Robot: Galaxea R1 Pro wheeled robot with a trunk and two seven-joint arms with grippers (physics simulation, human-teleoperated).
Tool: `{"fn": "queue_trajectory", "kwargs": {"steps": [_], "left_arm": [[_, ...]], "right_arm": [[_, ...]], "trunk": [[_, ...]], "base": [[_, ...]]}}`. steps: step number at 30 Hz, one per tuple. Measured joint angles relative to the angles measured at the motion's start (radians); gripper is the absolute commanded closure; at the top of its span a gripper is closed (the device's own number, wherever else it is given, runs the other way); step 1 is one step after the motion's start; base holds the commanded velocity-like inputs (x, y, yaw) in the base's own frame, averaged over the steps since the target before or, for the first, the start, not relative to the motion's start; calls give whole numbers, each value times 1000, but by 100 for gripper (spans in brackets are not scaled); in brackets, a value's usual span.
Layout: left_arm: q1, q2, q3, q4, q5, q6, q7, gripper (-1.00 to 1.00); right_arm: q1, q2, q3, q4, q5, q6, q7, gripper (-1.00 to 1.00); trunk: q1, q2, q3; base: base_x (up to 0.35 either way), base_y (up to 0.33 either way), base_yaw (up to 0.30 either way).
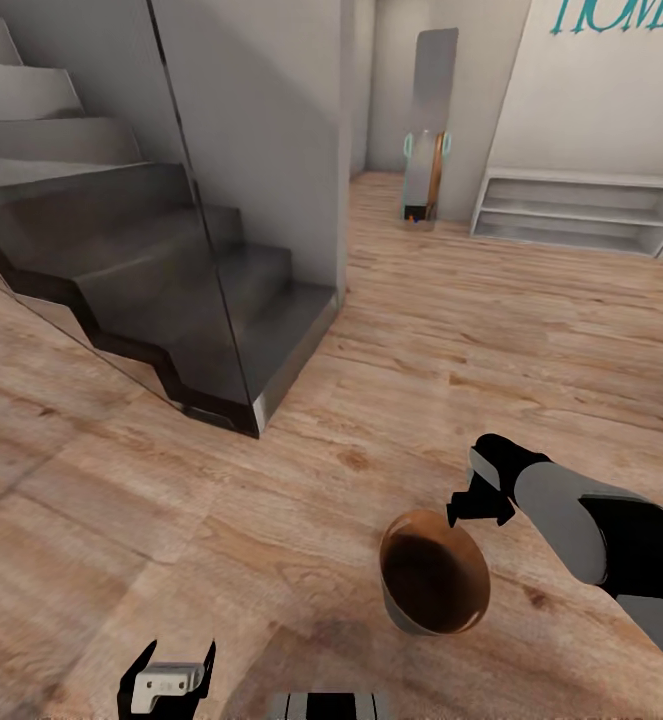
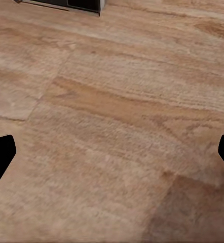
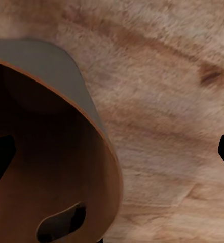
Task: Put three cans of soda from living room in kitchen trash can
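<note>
The tash can [image 1: 433,585], grey outside and glossy brown inside, sits low on the wood floor just ahead of me, mouth up. My right gripper [image 1: 468,510] hovers at its far right rim. In the right wrist view the tash can [image 3: 46,152] is close up; my right gripper [image 3: 112,157] stands open, one finger over the brown inside and the other over bare floor, with the rim between them. My left gripper [image 1: 168,682] hangs low at the near left; my left gripper [image 2: 112,157] is open over bare planks. The cans of soda are out of view.
A dark staircase [image 1: 171,290] with a glass side panel rises at the left, against a grey wall [image 1: 271,130]. Farther back stand a tall leaning mirror [image 1: 431,130] and a low white shelf [image 1: 581,210]. Light wood floor [image 1: 471,330] stretches ahead and right.
</note>
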Motion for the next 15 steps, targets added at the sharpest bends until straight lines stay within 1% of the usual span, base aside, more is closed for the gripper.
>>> {"fn": "queue_trajectory", "kwargs": {"steps": [5, 15], "left_arm": [[0, 0, 0, -1, 0, 0, 0, -100], [0, 0, 0, -4, 0, 0, 0, -100]], "right_arm": [[0, -1, 0, 0, 0, 0, 0, -100], [0, 1, 1, 1, -1, 0, 0, -100]], "trunk": [[2, -1, -27], [2, -1, -38]], "base": [[0, 0, 0], [0, 0, 0]]}}
